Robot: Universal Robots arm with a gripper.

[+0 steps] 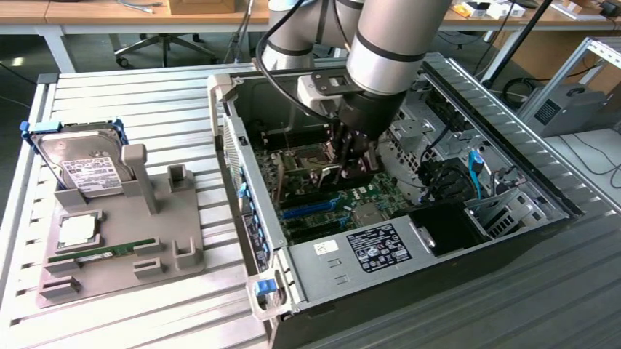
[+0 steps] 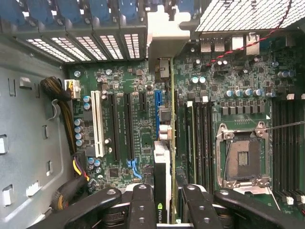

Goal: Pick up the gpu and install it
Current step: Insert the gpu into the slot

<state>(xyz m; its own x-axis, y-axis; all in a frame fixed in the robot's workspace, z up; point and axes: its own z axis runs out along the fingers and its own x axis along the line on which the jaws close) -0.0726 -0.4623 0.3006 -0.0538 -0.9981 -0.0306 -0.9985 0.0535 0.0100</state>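
Hand (image 2: 167, 196) gripping gpu (image 2: 162, 164) edge-on — over motherboard (image 2: 136, 131) slots, logo legible

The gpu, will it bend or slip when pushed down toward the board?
Probably stiff: the gpu stands straight, edge-on in the claw, with no sag toward its metal bracket. It could slip or pivot, being pinched on flat faces. Likely fragile: a thin board with exposed parts.

The computer case (image 1: 379, 251) sits on the table (image 1: 126, 94), a stand (image 1: 170, 225) beside it on the exterior view's left holding a hard drive (image 1: 86, 166). Inside the case, the gpu (image 2: 162, 162) stands edgewise over the motherboard (image 2: 128, 119).
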